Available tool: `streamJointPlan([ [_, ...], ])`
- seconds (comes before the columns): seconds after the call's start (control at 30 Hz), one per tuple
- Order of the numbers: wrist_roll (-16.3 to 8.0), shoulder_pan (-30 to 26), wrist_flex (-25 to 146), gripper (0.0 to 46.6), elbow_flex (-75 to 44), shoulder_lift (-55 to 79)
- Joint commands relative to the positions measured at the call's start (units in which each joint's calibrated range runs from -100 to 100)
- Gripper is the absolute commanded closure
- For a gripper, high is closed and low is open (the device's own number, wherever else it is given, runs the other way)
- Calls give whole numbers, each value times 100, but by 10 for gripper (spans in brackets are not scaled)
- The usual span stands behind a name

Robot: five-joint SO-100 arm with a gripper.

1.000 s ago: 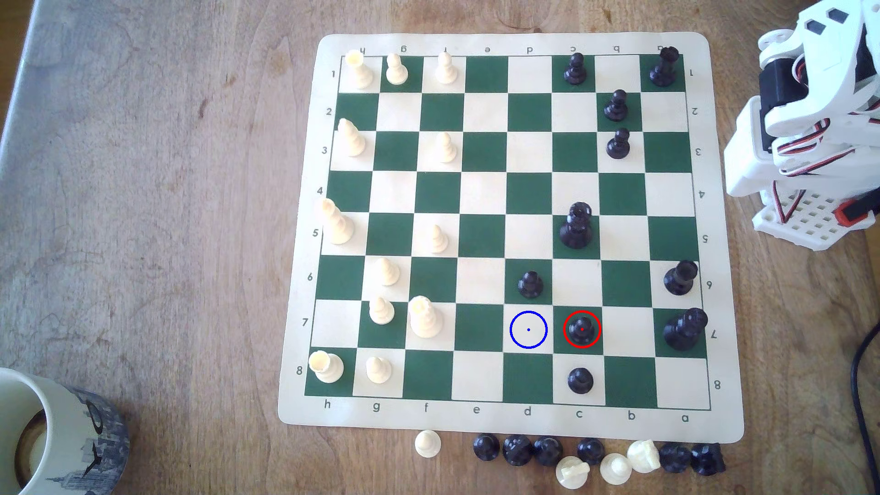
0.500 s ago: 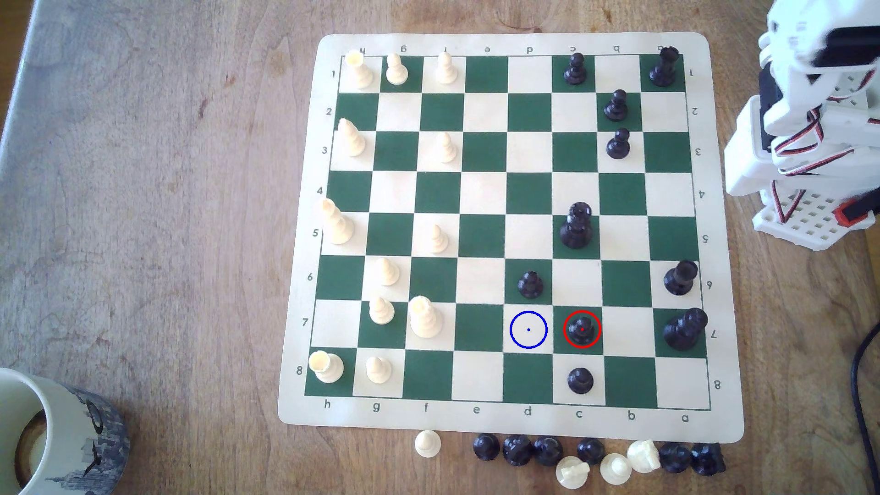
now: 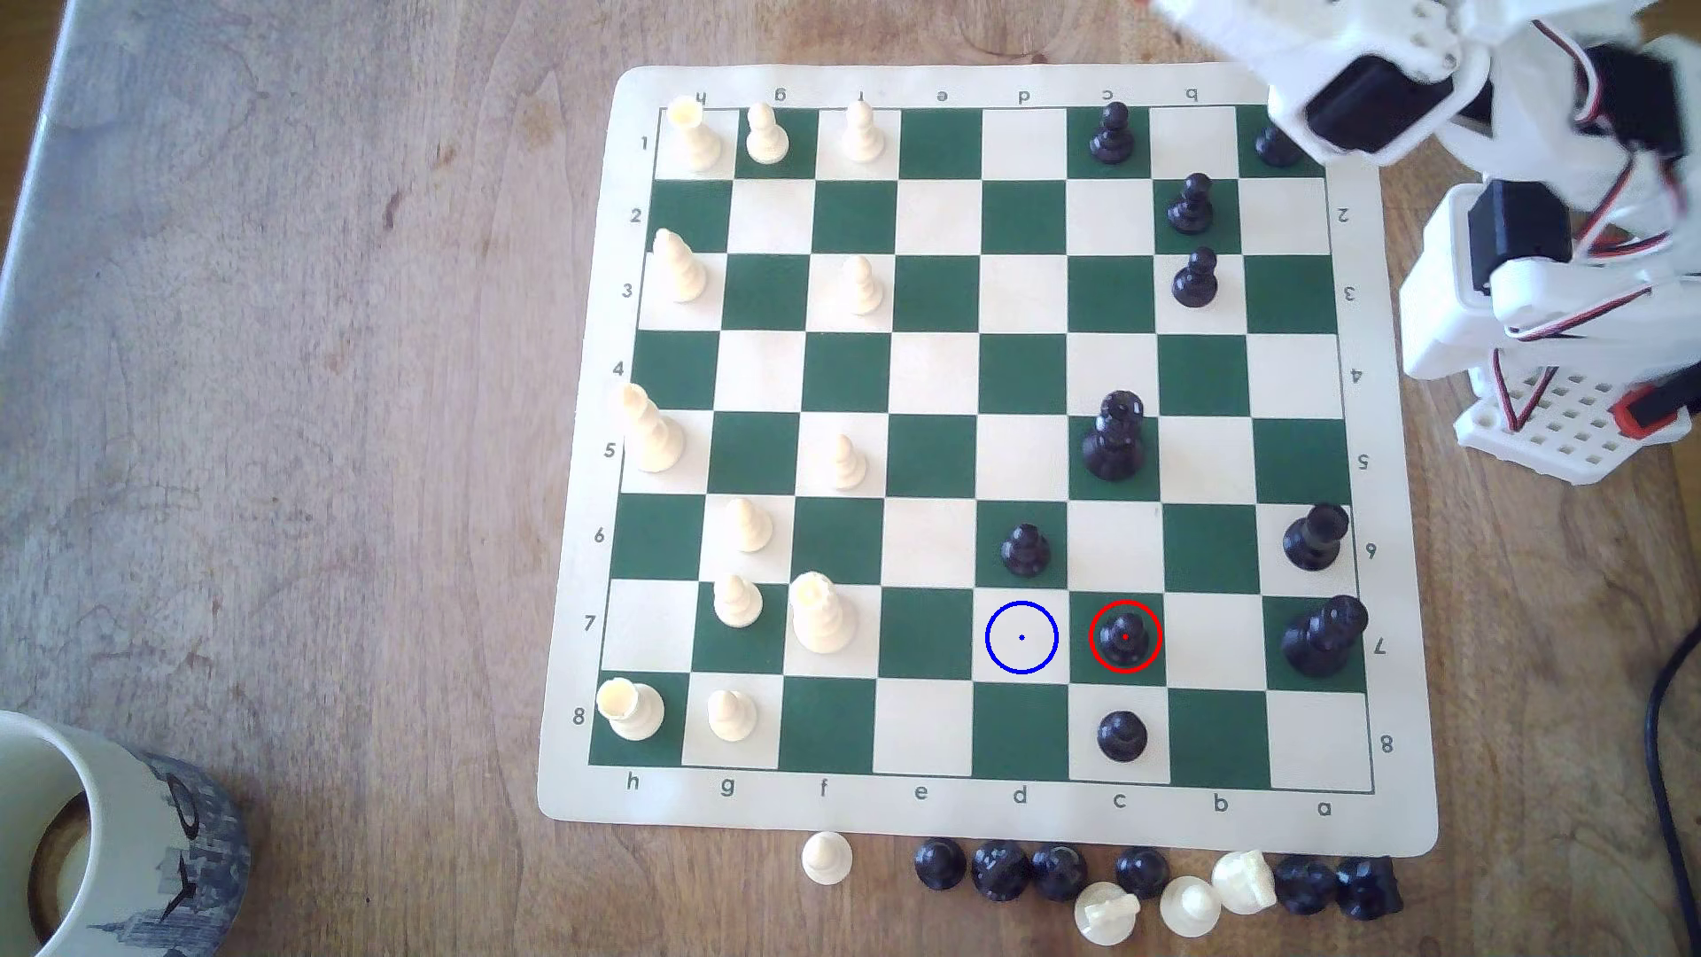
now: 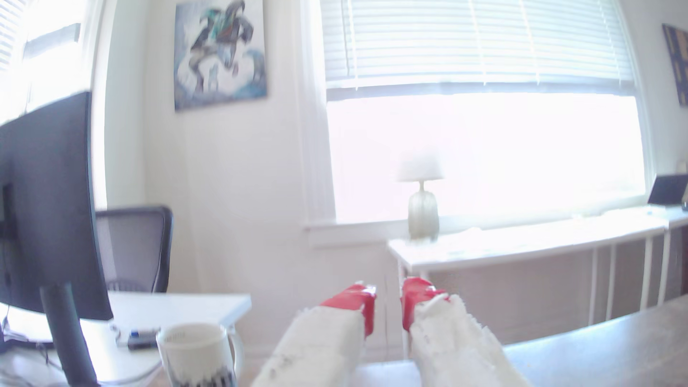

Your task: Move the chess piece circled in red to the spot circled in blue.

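The chess piece [image 3: 1125, 637] stands red-ringed on a green square just to the exterior view's right of the spot [image 3: 1021, 637], while the pincer [image 4: 388, 303] is slightly parted, holding nothing, raised toward the room.

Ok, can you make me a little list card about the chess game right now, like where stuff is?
piece to move: black pawn, upright on the red-ringed green square
target: blue-ringed cream square, bare, next square toward the exterior view's left
gripper: red-tipped gripper, slightly open, holding nothing, pointing out at the room
arm: over the board's top right corner in the exterior view
mug: off the board
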Motion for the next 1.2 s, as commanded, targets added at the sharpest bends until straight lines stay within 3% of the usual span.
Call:
streamJointPlan([
  [0.0,620,-500,2576,414,-1504,319],
  [0.17,855,-1188,4190,403,-2637,1457],
  [0.33,894,-1876,5066,396,-3462,2688],
  [0.37,874,-1978,5066,388,-3498,2866],
  [0.4,733,-2072,4845,350,-3489,3146],
  [0.5,659,-2166,4779,325,-3435,3494],
  [0.63,396,-2549,4796,329,-3326,4106],
  [1.17,215,-3104,4190,342,-2664,5668],
])
